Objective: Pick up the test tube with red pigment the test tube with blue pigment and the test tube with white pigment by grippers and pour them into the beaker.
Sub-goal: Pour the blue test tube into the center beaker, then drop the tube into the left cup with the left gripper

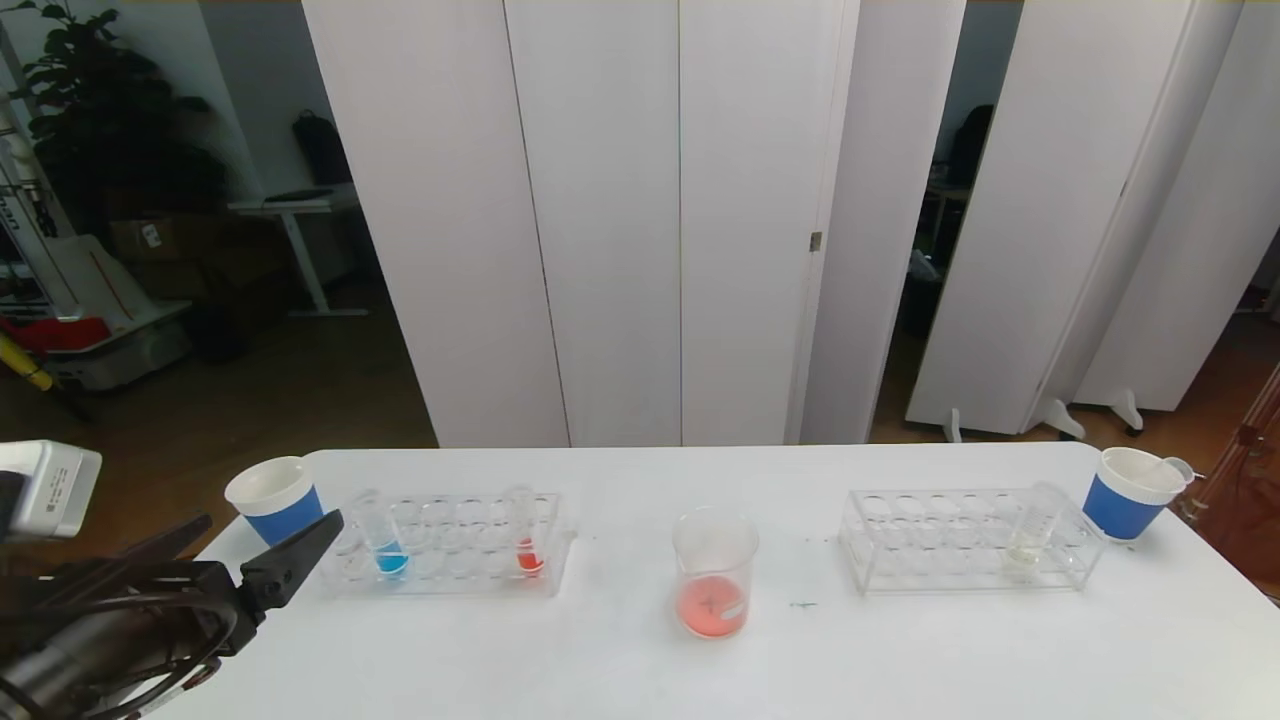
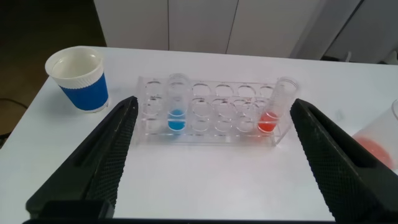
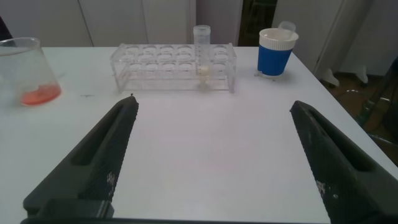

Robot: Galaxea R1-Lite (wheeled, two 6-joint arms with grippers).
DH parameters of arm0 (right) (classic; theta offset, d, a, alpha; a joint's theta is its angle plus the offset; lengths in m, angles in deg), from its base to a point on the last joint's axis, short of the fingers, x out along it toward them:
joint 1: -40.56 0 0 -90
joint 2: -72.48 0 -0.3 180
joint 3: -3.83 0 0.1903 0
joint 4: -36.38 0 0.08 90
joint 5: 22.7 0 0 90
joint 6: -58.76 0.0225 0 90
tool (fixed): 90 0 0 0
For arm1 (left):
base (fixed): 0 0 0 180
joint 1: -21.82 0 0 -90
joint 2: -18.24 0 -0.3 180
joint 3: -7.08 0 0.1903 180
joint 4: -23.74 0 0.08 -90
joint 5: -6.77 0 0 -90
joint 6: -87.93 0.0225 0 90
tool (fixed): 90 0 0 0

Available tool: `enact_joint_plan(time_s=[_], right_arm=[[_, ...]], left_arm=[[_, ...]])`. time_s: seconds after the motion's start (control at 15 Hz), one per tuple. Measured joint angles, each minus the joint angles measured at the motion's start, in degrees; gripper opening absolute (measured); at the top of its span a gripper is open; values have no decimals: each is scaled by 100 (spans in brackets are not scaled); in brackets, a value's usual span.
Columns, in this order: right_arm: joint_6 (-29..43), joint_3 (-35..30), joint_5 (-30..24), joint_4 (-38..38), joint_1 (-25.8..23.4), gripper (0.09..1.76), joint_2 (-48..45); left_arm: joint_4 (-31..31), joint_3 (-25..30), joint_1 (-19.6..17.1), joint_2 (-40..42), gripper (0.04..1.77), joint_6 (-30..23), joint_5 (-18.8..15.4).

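The test tube with blue pigment point(image 1: 385, 545) stands near the left end of the left clear rack point(image 1: 450, 582), and the test tube with red pigment point(image 1: 526, 540) stands at its right end. Both show in the left wrist view, blue point(image 2: 177, 106) and red point(image 2: 278, 109). The test tube with white pigment point(image 1: 1035, 528) stands in the right rack point(image 1: 950, 578); it also shows in the right wrist view point(image 3: 203, 53). The beaker point(image 1: 712, 570) at table centre holds orange-red liquid. My left gripper point(image 1: 270, 522) is open and empty, short of the left rack point(image 2: 214, 102). My right gripper point(image 3: 211, 109) is open and empty over bare table.
A blue-and-white paper cup point(image 1: 277, 498) stands left of the left rack. Another cup point(image 1: 1130, 490) stands at the table's far right corner, near the edge. White screens stand behind the table point(image 1: 640, 670).
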Motion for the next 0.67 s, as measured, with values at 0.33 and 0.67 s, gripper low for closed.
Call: enact_joint_plan(time_s=[0.33, 0.67], right_arm=[[2, 0, 0, 0, 0, 175, 0], [2, 0, 0, 0, 0, 175, 0]], left_arm=[[1506, 507, 155, -1023, 175, 26, 33], [2739, 779, 268, -2039, 175, 26, 150]])
